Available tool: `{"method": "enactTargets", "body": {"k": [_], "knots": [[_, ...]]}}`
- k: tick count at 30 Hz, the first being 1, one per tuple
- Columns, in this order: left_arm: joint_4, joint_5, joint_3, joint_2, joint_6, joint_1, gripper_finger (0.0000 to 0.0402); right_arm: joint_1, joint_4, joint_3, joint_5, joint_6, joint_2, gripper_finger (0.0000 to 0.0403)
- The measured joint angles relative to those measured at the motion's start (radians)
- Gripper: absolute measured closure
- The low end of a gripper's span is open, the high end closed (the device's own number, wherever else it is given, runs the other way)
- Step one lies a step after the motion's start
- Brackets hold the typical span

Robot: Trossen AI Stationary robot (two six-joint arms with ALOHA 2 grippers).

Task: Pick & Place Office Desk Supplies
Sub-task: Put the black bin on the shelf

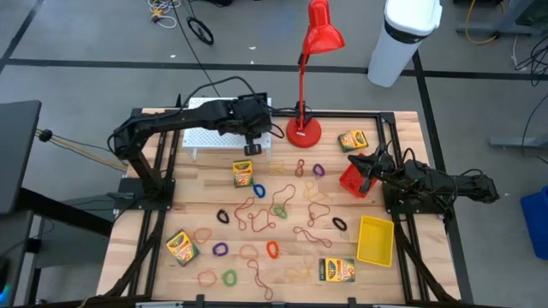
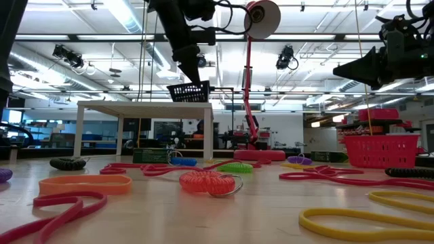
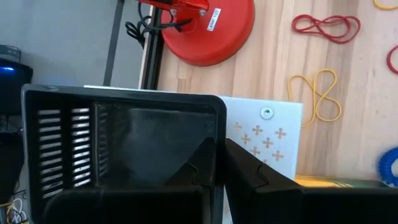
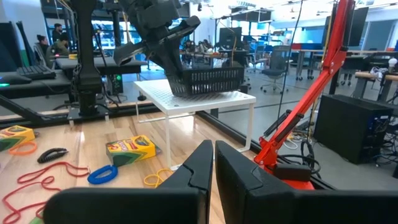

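Observation:
My left gripper (image 3: 219,152) is shut on a small black slotted basket (image 4: 208,81) over the white perforated rack (image 4: 205,102) at the table's far side. Whether the basket's underside touches the rack top, I cannot tell. Green-and-yellow crayon boxes (image 1: 243,173) (image 1: 353,139) (image 1: 181,246) lie flat on the wooden table. Coloured rubber-band loops (image 1: 282,205) lie scattered across its middle. My right gripper (image 1: 364,167) waits shut at the table's right, beside a red basket (image 1: 349,180). My left gripper pinches the black basket's side wall at its rim (image 3: 217,118), one finger inside the basket and one outside. The fingers slant down from above. The basket (image 2: 188,91) hangs slightly tilted at the rack's top.
A tall red desk lamp (image 1: 304,128) stands just right of the rack. A yellow bin (image 1: 375,239) sits near the right front, with another crayon box (image 1: 336,269) beside it. Black frame rails (image 1: 158,171) run along the table's left and right sides.

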Motion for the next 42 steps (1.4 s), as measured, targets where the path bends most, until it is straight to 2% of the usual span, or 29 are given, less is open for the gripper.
{"method": "enactTargets", "body": {"k": [17, 29, 37, 42], "knots": [[-0.003, 0.030, -0.001, 0.002, 0.018, -0.002, 0.0380, 0.000, 0.000, 0.000, 0.000, 0.000, 0.000, 0.0375], [0.004, 0.022, -0.002, 0.002, 0.013, -0.003, 0.0344, 0.000, 0.000, 0.000, 0.000, 0.000, 0.000, 0.0375], [0.006, -0.022, -0.002, 0.002, 0.034, -0.028, 0.0343, 0.000, 0.000, 0.000, 0.000, 0.000, 0.000, 0.0375], [0.006, -0.014, -0.002, 0.002, 0.039, -0.029, 0.0350, 0.000, 0.000, 0.000, 0.000, 0.000, 0.000, 0.0375]]}}
